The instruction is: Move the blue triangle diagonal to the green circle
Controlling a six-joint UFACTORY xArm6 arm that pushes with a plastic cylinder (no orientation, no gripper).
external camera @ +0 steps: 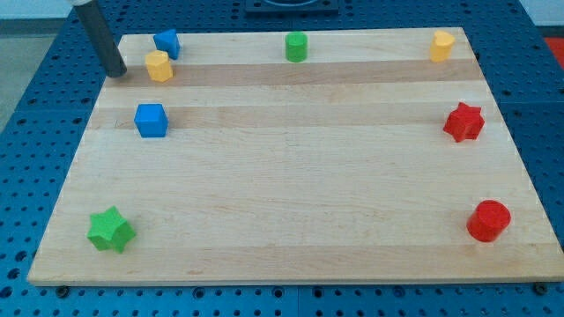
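Nearest the view's bottom: green star-shaped block [111,230] at the lower left corner of the pale wooden board [291,211]; red round block [488,220] at the lower right, close to the right edge.

Middle band: blue cube-like block [151,120] on the left side; red star-shaped block [463,122] far across on the right side. The two are well apart.

Far edge, along the view's top: yellow block [159,65], shape roughly rounded or hexagonal, hard to tell; just beside it, up and to the right, the blue triangle block [166,42], the two near or touching. Green circle block [296,46] sits at top centre, well apart from the blue triangle, roughly level with it. Yellow block at top right corner [442,45].

My tip [115,72] rests at the board's top left edge, just left of the first yellow block, not touching it, and lower left of the blue triangle. No claw is fitted: the arm ends in a plain dark rod, so nothing is grasped.

Board lies on a blue perforated table [35,123].
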